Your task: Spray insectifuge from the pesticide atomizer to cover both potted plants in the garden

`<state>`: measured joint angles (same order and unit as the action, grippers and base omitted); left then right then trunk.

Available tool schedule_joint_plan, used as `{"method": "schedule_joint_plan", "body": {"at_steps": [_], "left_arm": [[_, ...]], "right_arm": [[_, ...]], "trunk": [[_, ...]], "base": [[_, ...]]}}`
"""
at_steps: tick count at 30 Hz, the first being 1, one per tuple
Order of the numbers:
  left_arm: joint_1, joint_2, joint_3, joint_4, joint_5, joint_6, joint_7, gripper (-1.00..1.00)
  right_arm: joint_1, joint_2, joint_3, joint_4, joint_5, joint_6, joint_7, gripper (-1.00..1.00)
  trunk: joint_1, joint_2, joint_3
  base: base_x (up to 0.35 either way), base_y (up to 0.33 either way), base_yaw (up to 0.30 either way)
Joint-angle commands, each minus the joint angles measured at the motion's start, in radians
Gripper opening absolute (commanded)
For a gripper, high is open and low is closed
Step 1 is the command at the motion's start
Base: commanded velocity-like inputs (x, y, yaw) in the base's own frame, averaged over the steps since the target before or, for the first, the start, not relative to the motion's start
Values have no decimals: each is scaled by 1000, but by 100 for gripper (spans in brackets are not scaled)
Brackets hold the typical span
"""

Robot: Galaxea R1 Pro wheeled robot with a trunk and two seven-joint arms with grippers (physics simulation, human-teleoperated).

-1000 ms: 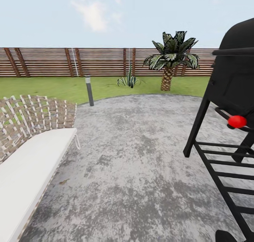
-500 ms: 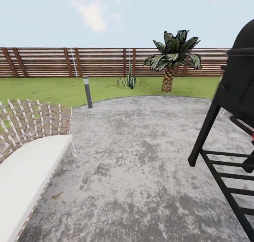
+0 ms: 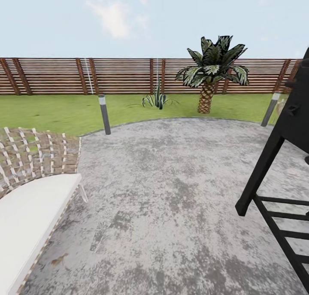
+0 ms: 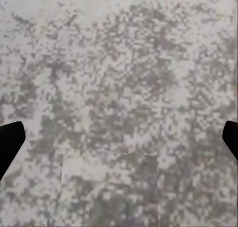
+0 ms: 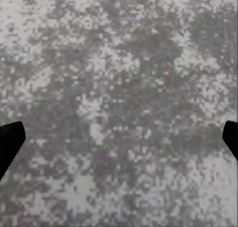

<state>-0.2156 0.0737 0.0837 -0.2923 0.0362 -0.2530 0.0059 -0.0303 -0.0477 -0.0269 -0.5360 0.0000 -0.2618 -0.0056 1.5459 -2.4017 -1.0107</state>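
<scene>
Out on the patio (image 3: 171,192), mottled grey paving spreading ahead to the lawn (image 3: 51,110) and the slatted fence (image 3: 120,76). Lounger (image 3: 30,200) at near left, white cushion and woven back; black grill frame (image 3: 274,187) cutting in at right. Beyond the paving edge: palm (image 3: 210,76) by the fence, spiky green plant (image 3: 157,99) on the grass next to it, too far off to say whether potted or one of the two to spray. Two grey lamp posts, one at left (image 3: 104,114), one at right (image 3: 270,108). Atomizer nowhere among these things, place unknown; likely elsewhere in the garden. Left gripper (image 4: 119,140) spread wide, dark fingertips at opposite picture edges, nothing but paving between. Right gripper (image 5: 119,140) likewise spread and empty over paving. Judged progress: at the start, in transit. Nothing picked up, nothing sprayed. Left to do: find the atomizer, grasp it, locate both potted plants, cover each fully.
</scene>
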Motion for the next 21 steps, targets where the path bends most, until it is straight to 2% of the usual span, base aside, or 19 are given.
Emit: {"method": "schedule_joint_plan", "body": {"at_steps": [1, 21], "left_arm": [[-1, 0, 1, 1, 4, -3, 0, 100], [-1, 0, 1, 1, 4, -3, 0, 100]], "right_arm": [[0, 0, 0, 1, 0, -3, -1, 100], [0, 0, 1, 1, 3, -3, 1, 100]], "trunk": [[0, 0, -1], [0, 0, -1]], "base": [[336, 0, 0], [336, 0, 0]]}}
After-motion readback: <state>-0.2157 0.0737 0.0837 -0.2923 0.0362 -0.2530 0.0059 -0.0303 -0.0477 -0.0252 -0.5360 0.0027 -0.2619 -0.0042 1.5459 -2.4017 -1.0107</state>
